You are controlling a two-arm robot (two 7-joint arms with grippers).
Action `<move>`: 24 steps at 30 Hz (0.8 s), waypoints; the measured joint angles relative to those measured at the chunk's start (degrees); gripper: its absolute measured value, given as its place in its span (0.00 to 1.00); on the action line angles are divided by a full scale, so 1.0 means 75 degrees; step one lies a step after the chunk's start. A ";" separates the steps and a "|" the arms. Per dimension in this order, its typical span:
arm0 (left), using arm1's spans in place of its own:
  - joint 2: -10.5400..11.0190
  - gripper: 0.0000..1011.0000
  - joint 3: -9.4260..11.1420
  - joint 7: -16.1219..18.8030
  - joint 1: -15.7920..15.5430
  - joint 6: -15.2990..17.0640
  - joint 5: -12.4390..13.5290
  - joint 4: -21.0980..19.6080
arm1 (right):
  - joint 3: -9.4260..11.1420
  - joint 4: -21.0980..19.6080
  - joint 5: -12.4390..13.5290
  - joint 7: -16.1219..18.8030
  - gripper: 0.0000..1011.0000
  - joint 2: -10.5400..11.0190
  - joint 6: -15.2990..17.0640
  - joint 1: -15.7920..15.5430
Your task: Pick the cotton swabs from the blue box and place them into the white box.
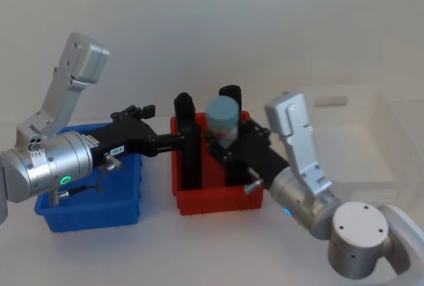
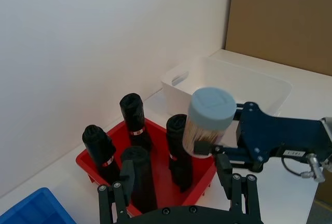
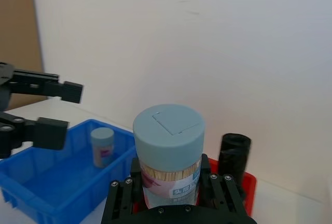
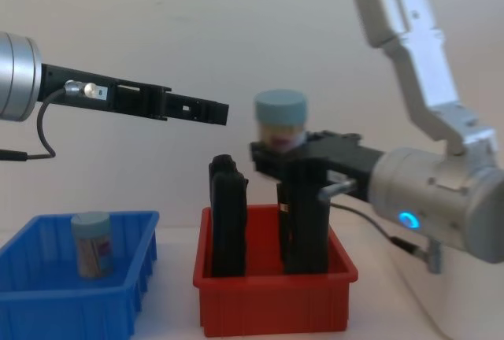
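A cotton swab jar (image 1: 222,120) with a pale blue lid hangs above the red bin, and my right gripper (image 1: 226,145) is shut on its lower body. The chest view shows this jar (image 4: 279,123) well clear of the bin, in the right gripper (image 4: 277,155). A second cotton swab jar (image 4: 90,244) stands upright in the blue box (image 4: 47,293); it is also seen as the small jar (image 3: 102,146). My left gripper (image 4: 211,110) is open and empty, high up between the blue box (image 1: 93,216) and the red bin. To the right lies the white box (image 1: 371,134).
The red bin (image 1: 218,200) between the two boxes holds several tall black cylinders (image 4: 228,214) standing upright. The white box (image 2: 228,84) sits against the back wall. A brown panel (image 2: 282,16) rises to the right of it.
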 joint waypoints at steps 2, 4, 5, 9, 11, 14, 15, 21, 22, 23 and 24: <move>0.0000 0.99 0.0000 0.0000 0.0000 0.0000 0.0000 0.0000 | 0.0052 -0.0138 0.0061 -0.0127 0.62 0.0086 -0.0009 -0.0097; 0.0000 0.99 0.0000 0.0000 0.0000 0.0000 0.0000 0.0000 | 0.0139 -0.0340 0.0167 -0.0337 0.62 0.0226 -0.0032 -0.0256; 0.0000 0.99 0.0000 0.0000 0.0000 0.0000 0.0000 0.0000 | 0.0179 -0.0424 0.0199 -0.0393 0.62 0.0273 -0.0039 -0.0305; 0.0000 0.99 0.0000 0.0000 0.0000 0.0000 0.0000 0.0000 | 0.0357 -0.0732 0.0385 -0.0714 0.62 0.0521 -0.0071 -0.0553; 0.0000 0.99 0.0000 0.0000 0.0000 0.0000 0.0000 0.0000 | 0.0466 -0.0880 0.0506 -0.0904 0.62 0.0667 -0.0096 -0.0683; 0.0000 0.99 0.0000 0.0000 0.0000 0.0000 0.0000 0.0001 | 0.0633 -0.1044 0.0678 -0.1139 0.62 0.0867 -0.0121 -0.0853; 0.0000 0.99 0.0000 0.0000 0.0000 0.0000 0.0000 0.0000 | 0.0673 -0.1071 0.0707 -0.1176 0.62 0.0912 -0.0124 -0.0888; 0.0000 0.99 0.0000 0.0000 0.0000 0.0000 0.0000 0.0000 | 0.1029 -0.1180 0.1124 -0.1579 0.62 0.1280 -0.0141 -0.1147; 0.0000 0.99 0.0000 0.0000 0.0000 0.0000 0.0000 0.0000 | 0.1111 -0.1179 0.1227 -0.1653 0.62 0.1359 -0.0138 -0.1187; 0.0000 0.99 0.0000 0.0000 0.0000 0.0000 0.0000 0.0000 | 0.1147 -0.1171 0.1301 -0.1697 0.62 0.1391 -0.0130 -0.1201; 0.0000 0.99 0.0000 0.0000 0.0000 0.0000 0.0000 0.0001 | 0.1198 -0.1156 0.1349 -0.1723 0.62 0.1433 -0.0124 -0.1218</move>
